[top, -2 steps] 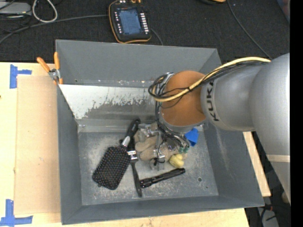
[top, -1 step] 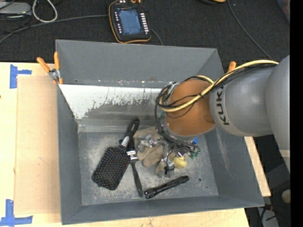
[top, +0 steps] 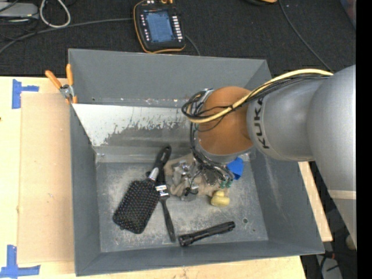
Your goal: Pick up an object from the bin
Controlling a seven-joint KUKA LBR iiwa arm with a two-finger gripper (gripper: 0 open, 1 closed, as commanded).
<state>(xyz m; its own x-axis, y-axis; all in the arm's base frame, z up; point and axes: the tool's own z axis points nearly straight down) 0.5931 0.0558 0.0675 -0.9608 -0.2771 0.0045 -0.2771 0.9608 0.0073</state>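
Grey metal bin [top: 116, 173] carried a black torch [top: 206, 234] along its near edge, with a black hairbrush [top: 136, 205] farther in toward the left wall. A small yellow piece [top: 220, 199] lay beyond the torch. At the centre the jaws sat low over a beige lump [top: 174, 170]; whether they were apart or together could not be told. A blue piece [top: 236, 167] lay just behind.

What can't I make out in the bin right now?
- Camera view: blue thing, mostly hidden by the orange wrist cover; kind unclear.
- Camera view: tan thing beneath the claw, largely covered by it; shape unclear.
- Camera view: back right part of the bin, hidden by the arm.
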